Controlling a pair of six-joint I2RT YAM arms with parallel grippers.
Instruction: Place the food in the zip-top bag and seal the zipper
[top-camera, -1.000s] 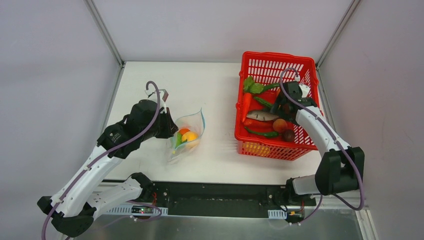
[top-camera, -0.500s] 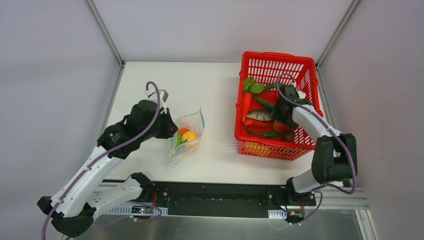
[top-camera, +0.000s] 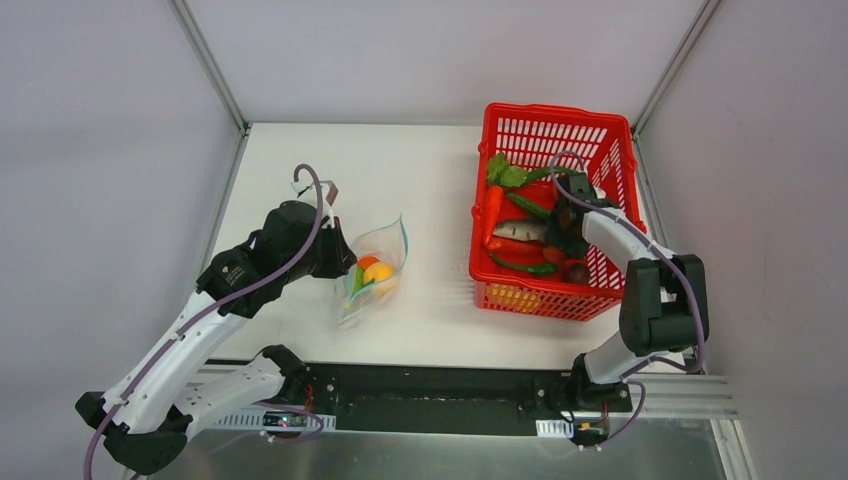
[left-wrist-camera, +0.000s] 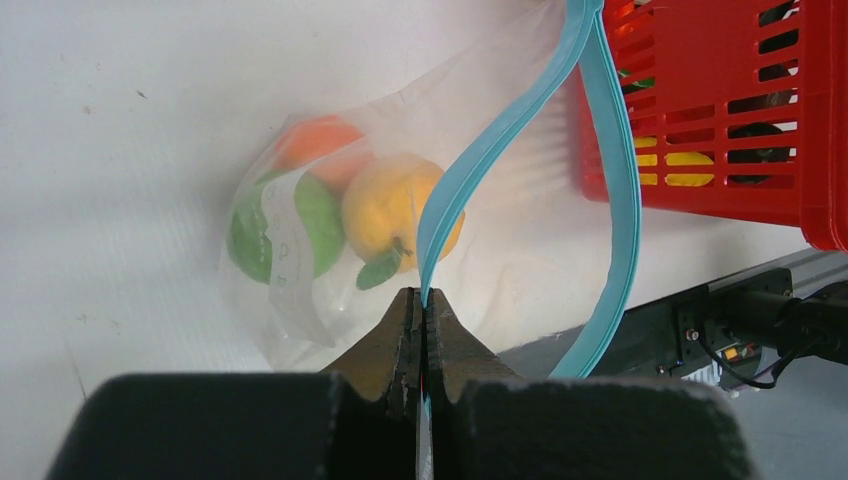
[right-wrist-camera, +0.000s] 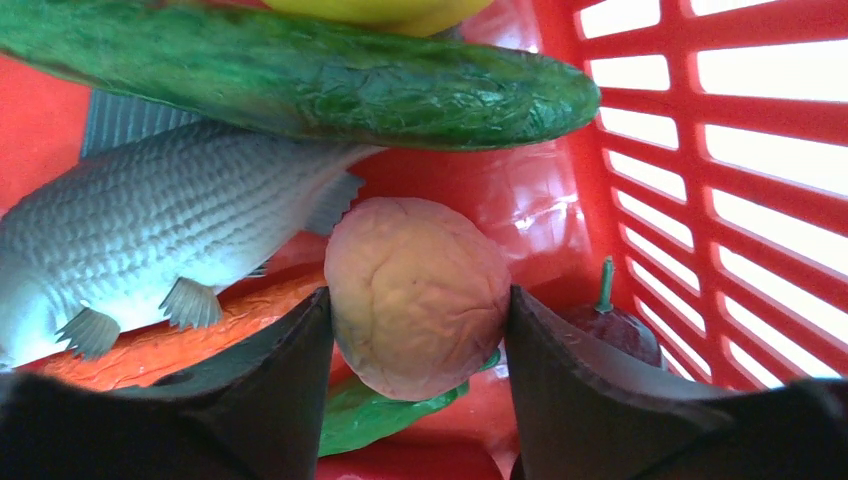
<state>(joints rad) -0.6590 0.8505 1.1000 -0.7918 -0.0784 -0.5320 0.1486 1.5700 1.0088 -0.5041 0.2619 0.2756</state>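
The zip-top bag (top-camera: 375, 270) lies on the white table with yellow (left-wrist-camera: 390, 205), orange (left-wrist-camera: 315, 140) and green (left-wrist-camera: 300, 225) food inside. Its mouth gapes, and the teal zipper (left-wrist-camera: 500, 130) curves up in two separate strips. My left gripper (left-wrist-camera: 424, 297) is shut on the near strip at the bag's left edge (top-camera: 340, 262). My right gripper (right-wrist-camera: 418, 294) reaches down into the red basket (top-camera: 555, 118). Both its fingers press the sides of a peach ball (right-wrist-camera: 410, 270), which rests on a green pepper.
The basket also holds a grey fish (right-wrist-camera: 150, 230), a green cucumber (right-wrist-camera: 300, 80), a dark purple ball (right-wrist-camera: 615, 330) right beside the right finger, and a carrot (top-camera: 492, 212). The basket's mesh wall (right-wrist-camera: 700, 150) stands close on the right.
My right gripper has sunk deeper into the basket and its jaws have narrowed onto the peach ball. The left gripper and the bag have not moved.
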